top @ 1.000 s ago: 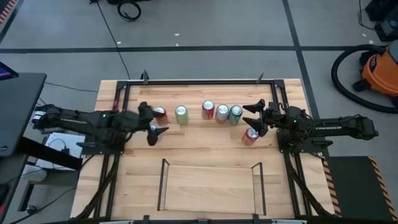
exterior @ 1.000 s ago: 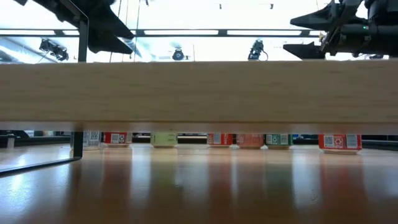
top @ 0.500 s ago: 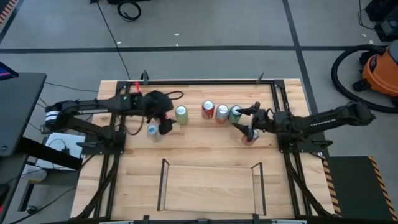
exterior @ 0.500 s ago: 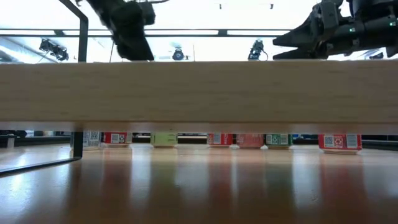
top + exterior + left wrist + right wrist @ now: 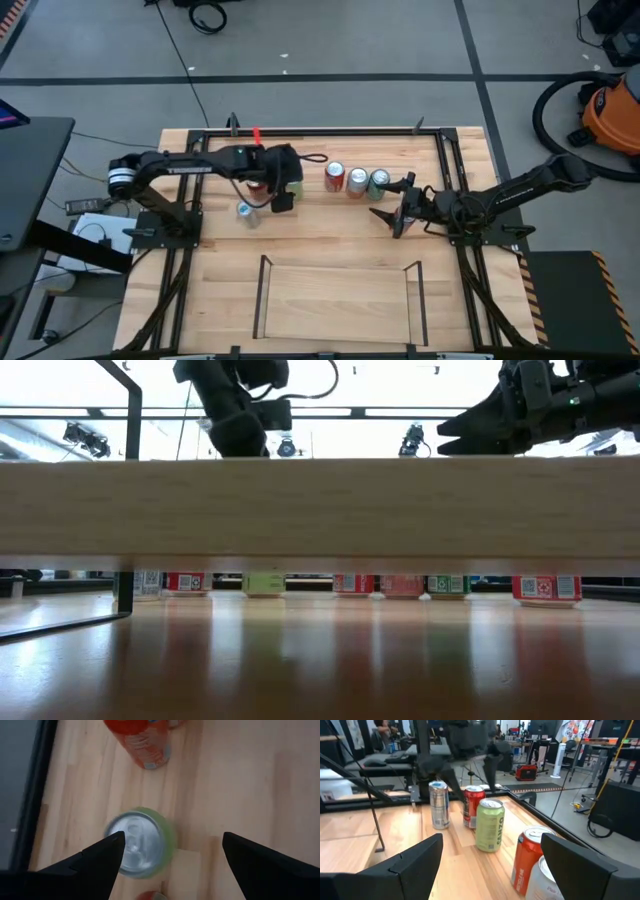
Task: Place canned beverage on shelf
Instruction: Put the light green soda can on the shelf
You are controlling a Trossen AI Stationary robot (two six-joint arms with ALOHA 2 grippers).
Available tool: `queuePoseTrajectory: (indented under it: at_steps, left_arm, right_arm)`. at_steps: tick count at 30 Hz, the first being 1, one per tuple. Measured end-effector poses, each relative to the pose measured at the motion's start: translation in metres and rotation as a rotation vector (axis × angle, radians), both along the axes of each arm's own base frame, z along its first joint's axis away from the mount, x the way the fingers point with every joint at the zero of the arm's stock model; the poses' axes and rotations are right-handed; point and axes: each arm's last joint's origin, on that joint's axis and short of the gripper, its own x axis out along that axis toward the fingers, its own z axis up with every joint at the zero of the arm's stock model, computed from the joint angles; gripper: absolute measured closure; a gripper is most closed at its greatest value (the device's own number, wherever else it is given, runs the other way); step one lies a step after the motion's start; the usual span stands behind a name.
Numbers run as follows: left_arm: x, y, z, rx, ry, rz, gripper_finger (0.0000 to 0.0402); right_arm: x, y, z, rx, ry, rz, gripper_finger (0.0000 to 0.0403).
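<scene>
Several cans stand upright in a row on the table's far half. My left gripper point(image 5: 282, 198) point(image 5: 172, 840) is open and points steeply down over the light-green can point(image 5: 140, 842), whose top lies between the fingers, nearer one; they touch nothing. A red can point(image 5: 142, 745) stands beyond it. My right gripper point(image 5: 385, 220) point(image 5: 490, 840) is open and level above the table, pointing toward the table's left, with nothing between its fingers. Another red can point(image 5: 407, 214) stands right under it. The shelf point(image 5: 340, 300) stands at the table's near middle.
A silver can point(image 5: 245, 210) stands alone left of my left gripper. A red can point(image 5: 335, 176), a pale one point(image 5: 357, 181) and a green one point(image 5: 379, 181) stand between the two grippers. Black rails point(image 5: 320, 131) border the tabletop. A wooden board point(image 5: 320, 505) hides the cans' upper parts in the low view.
My left gripper has swung from over the silver can toward the table's right and far edge, tipping down and rolling, and now stands over the light-green can. My right gripper has swung toward the table's left and near edge and has rolled. No can has moved.
</scene>
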Motion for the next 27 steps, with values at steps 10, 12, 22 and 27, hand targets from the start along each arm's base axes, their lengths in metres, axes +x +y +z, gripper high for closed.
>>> queuePoseTrajectory:
  at_steps: [10, 12, 22, 27]
  left_arm:
    - [0.0, 0.027, 0.001, 0.022, -0.038, 0.124, 0.0023]
    - [0.0, 0.027, -0.001, 0.019, -0.026, 0.125, 0.0008]
    - [0.007, 0.032, -0.022, -0.066, 0.047, 0.129, 0.0002]
    - [0.008, 0.038, -0.035, -0.103, 0.098, 0.138, 0.0001]
  right_arm:
    - [0.0, 0.003, 0.001, 0.0, -0.009, 0.006, 0.0055]
    - [0.0, 0.003, 0.001, 0.002, -0.01, -0.001, 0.0055]
    - [0.0, 0.003, 0.001, 0.013, -0.021, 0.005, 0.0055]
    - [0.0, 0.004, 0.002, 0.014, -0.027, 0.016, 0.0055]
